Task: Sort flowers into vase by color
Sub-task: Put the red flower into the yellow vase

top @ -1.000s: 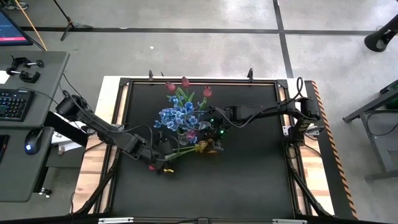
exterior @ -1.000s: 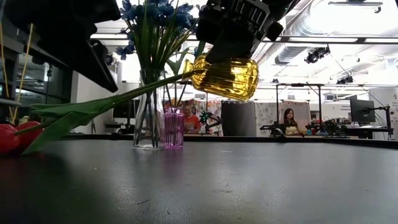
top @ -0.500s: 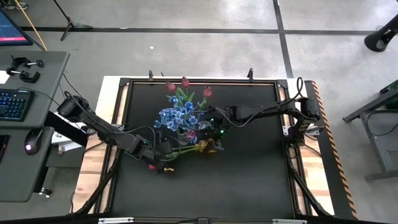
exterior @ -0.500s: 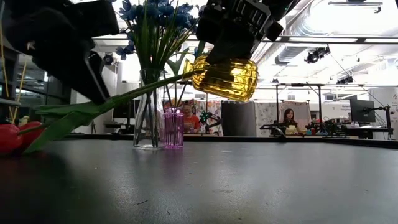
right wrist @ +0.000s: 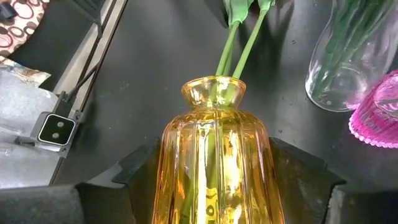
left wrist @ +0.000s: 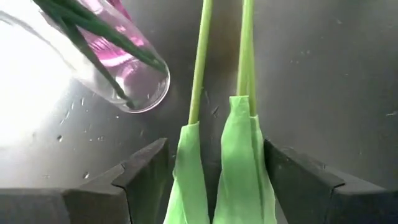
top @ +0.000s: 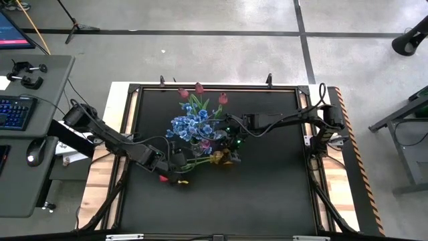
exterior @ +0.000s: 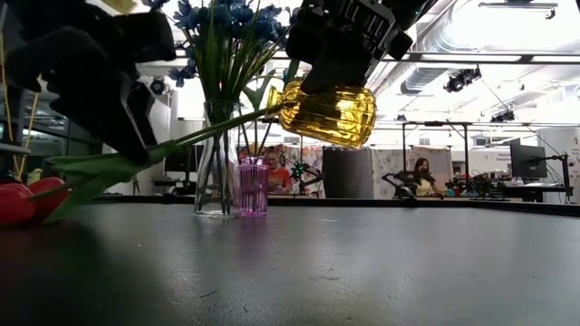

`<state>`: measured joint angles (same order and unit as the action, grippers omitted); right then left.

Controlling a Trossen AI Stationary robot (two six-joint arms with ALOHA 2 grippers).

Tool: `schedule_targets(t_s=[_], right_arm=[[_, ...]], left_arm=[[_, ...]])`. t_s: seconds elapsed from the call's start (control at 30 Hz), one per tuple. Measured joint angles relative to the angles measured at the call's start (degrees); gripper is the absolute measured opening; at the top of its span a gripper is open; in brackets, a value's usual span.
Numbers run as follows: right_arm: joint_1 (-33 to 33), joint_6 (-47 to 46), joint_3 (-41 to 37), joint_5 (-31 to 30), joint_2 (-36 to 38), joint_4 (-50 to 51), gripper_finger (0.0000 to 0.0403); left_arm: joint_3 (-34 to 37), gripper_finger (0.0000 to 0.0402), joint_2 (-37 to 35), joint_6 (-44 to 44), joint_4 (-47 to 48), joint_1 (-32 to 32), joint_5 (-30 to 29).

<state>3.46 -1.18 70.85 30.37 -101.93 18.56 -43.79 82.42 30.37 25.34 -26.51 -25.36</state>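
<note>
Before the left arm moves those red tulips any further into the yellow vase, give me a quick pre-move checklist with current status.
1. Right tool holds the yellow vase off the table, tilted: ok.
2. Two tulip stems enter the vase mouth: ok.
3. Left tool open, straddling both stems' leaves: ok.
4. Left tool gripping the stems: not ok.
5. Red tulip heads rest on the table: ok.
6. Clear vase and pink vase upright, apart from the stems: ok.
</note>
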Motion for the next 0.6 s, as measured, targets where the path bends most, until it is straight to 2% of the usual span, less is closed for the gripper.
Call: schedule_targets(t_s=[0.27,0.37,0.47,0.6], right_arm=[[0.0,0.1,0.0,0.0,0.0,0.0,0.0243],[0.0,0.2,0.0,0.0,0.0,0.0,0.0243],[-0.3,1.8,0.0,0.1,0.0,0.1,0.0243],[-1.6,3.8,0.0,0.1,0.0,0.3,0.0243]], left_arm=[[-0.2,0.0249,3.1,1.9,-1.8,1.7,3.3],[-0.2,0.023,3.0,3.8,-2.1,1.8,2.9],[-0.3,0.0172,2.3,3.9,-2.8,1.8,2.8],[-1.4,0.0051,1.2,3.8,-2.9,1.8,5.0]])
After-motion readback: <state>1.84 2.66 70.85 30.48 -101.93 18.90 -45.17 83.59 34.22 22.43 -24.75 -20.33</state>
